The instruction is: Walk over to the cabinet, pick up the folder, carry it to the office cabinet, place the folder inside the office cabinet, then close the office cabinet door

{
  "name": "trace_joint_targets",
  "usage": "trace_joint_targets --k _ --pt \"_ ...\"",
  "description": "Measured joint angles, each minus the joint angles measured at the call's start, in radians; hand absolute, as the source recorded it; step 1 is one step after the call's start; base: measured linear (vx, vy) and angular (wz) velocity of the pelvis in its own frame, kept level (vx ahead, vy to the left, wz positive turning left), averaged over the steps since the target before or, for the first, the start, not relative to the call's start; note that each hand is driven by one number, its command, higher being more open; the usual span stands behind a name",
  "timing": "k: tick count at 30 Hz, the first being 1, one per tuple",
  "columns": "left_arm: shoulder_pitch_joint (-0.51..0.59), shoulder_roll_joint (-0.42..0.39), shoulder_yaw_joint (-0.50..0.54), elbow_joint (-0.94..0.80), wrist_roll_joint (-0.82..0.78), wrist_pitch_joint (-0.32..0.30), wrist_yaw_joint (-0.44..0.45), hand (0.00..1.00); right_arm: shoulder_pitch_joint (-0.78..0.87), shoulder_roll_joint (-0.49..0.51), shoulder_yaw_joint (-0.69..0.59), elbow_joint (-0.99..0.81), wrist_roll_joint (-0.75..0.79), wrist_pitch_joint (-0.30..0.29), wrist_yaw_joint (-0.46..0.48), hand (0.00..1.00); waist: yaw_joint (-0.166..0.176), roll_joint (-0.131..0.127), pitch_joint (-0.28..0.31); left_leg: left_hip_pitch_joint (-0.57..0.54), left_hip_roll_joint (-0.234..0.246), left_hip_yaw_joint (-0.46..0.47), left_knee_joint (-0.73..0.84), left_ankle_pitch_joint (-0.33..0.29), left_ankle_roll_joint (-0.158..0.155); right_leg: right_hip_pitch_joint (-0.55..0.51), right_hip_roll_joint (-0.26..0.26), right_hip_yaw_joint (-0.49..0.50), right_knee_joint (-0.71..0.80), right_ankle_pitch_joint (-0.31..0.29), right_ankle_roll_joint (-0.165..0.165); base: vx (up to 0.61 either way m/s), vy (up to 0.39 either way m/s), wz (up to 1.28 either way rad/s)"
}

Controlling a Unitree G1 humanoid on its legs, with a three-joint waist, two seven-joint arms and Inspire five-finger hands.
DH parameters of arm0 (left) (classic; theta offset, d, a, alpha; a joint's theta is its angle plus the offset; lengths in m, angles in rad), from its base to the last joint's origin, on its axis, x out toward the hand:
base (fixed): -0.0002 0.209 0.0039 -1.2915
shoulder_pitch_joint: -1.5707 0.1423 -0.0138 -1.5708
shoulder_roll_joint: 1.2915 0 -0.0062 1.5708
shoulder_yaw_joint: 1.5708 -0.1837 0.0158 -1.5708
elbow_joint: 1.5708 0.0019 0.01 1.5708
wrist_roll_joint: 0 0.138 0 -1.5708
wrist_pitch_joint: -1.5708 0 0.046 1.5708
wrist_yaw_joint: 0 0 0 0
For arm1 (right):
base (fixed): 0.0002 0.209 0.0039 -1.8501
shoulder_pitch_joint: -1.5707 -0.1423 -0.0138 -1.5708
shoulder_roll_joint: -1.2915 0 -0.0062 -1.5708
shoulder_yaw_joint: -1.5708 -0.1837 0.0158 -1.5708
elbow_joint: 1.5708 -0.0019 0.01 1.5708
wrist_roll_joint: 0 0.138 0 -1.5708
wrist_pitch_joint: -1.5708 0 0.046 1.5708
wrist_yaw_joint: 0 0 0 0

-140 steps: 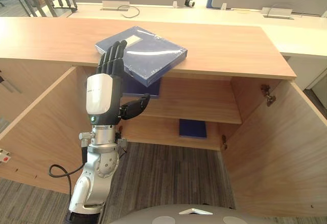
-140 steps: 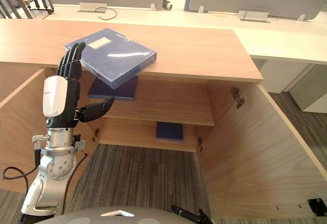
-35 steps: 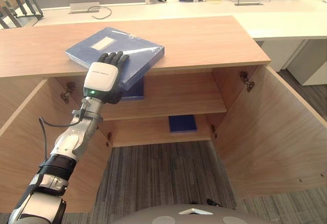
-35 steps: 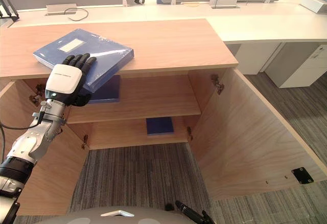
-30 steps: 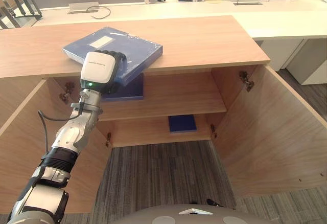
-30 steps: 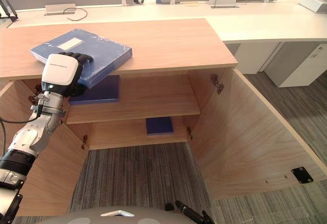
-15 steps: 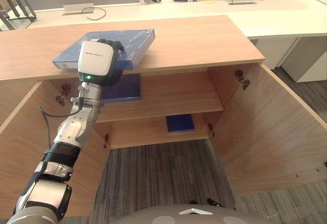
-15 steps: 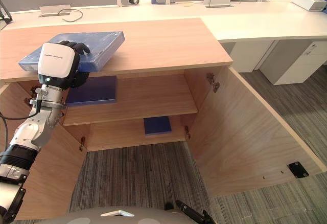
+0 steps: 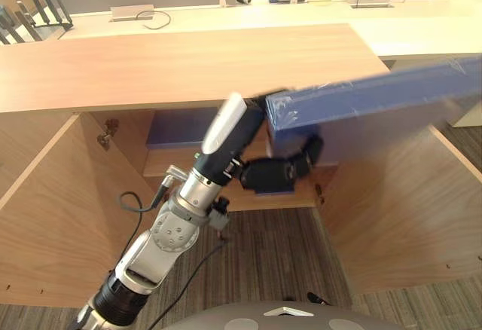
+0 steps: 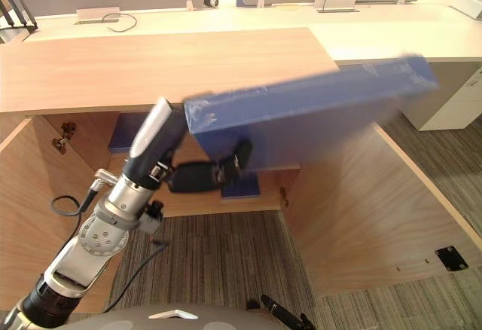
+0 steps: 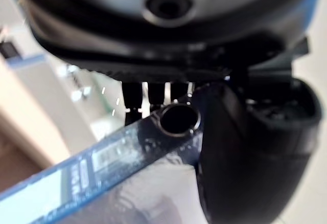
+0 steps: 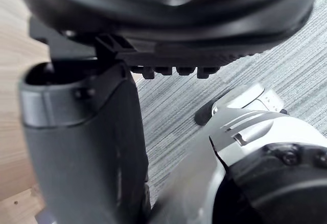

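1. The left hand [image 9: 228, 135] grips the folder [image 9: 376, 104] at one corner, with its thumb [image 9: 280, 172] curled underneath and the rest of the hand over the top edge.
2. In the left wrist view the folder's edge sits pinched between the thumb [image 11: 245, 147] and the fingers [image 11: 154, 92].
3. The folder is held in the air in front of the open cabinet [image 9: 188, 66], at about the height of its top, slanting up toward the right door [image 9: 392, 224].
4. Inside the cabinet, a second blue folder [image 9: 177, 128] lies on the upper shelf and a third [image 10: 242, 186] on the lower one.
5. The right hand [image 12: 87, 147] hangs over the carpet [image 12: 173, 111]. I cannot tell whether it is open or closed.
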Motion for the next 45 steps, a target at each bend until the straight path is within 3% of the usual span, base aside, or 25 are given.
trace_joint_targets --k 3,5,12,16,22,27,30,37,45 --pt "0.014 0.112 0.028 0.000 -0.278 0.035 -0.144 0.00 -0.003 -0.013 0.015 0.011 0.000 0.003 0.013 1.00 0.001 0.001 0.000 -0.001 -0.001 -0.027 0.000 0.012 0.002 0.001 -0.001 -0.025 0.016 -0.011 0.002 -0.06 -0.046 0.23" --pt "0.036 0.128 0.076 0.000 -0.400 0.048 -0.190 0.00 -0.006 -0.029 0.047 0.018 -0.003 0.004 0.015 1.00 0.005 0.001 0.000 -0.002 -0.002 -0.035 0.001 0.019 0.008 0.002 -0.002 -0.033 0.020 -0.012 0.003 -0.03 -0.032 0.17" --pt "0.111 0.119 0.170 -0.002 -0.604 0.051 -0.198 0.00 -0.040 -0.042 0.113 0.059 -0.017 0.005 0.017 1.00 0.009 -0.024 -0.004 -0.018 -0.005 -0.059 0.024 0.018 0.007 0.007 -0.003 -0.058 0.029 -0.019 0.001 -0.02 -0.025 0.11" --pt "0.209 0.095 0.161 0.012 -0.599 0.073 -0.199 0.00 -0.056 -0.044 0.140 0.067 -0.016 0.004 0.017 1.00 0.010 -0.028 -0.003 -0.018 -0.005 -0.060 0.036 0.012 0.008 0.011 -0.003 -0.064 0.031 -0.021 -0.001 -0.02 -0.009 0.02" --pt "0.244 0.090 0.085 0.131 -0.507 0.112 -0.185 0.00 -0.111 -0.069 0.230 0.057 0.002 0.028 0.014 1.00 0.030 -0.028 -0.002 -0.029 -0.005 -0.069 0.028 0.021 0.010 -0.003 -0.004 -0.075 0.034 -0.025 -0.005 -0.05 -0.016 0.04" --pt "0.306 0.045 0.073 0.199 -0.393 0.139 -0.159 0.00 -0.041 -0.069 0.256 -0.378 0.038 0.024 -0.019 1.00 0.029 -0.027 -0.002 -0.052 -0.004 -0.052 0.021 0.031 0.008 -0.036 -0.002 -0.054 0.032 -0.013 0.000 0.00 0.002 -0.07" --pt "0.311 -0.014 0.115 0.209 -0.356 0.149 -0.146 0.00 -0.029 -0.072 0.208 -0.551 0.028 0.018 -0.039 1.00 0.028 -0.037 0.000 -0.053 -0.003 -0.033 0.039 0.016 0.008 -0.037 -0.002 -0.034 0.030 -0.010 0.001 0.01 0.016 -0.20" --pt "0.317 -0.105 0.161 0.209 -0.308 0.147 -0.143 0.00 -0.018 -0.074 0.110 -0.737 0.007 0.021 -0.077 1.00 0.022 -0.047 0.003 -0.054 -0.003 -0.007 0.059 -0.007 0.010 -0.042 -0.002 -0.009 0.031 -0.009 0.003 -0.01 0.012 -0.13" --pt "0.318 -0.214 0.259 0.209 -0.241 0.145 -0.139 0.00 -0.012 -0.073 0.054 -0.967 -0.134 0.027 -0.107 1.00 0.006 -0.040 0.007 -0.056 -0.003 0.004 0.071 -0.019 0.014 -0.044 -0.002 0.005 0.031 -0.007 0.007 -0.01 0.003 -0.03"
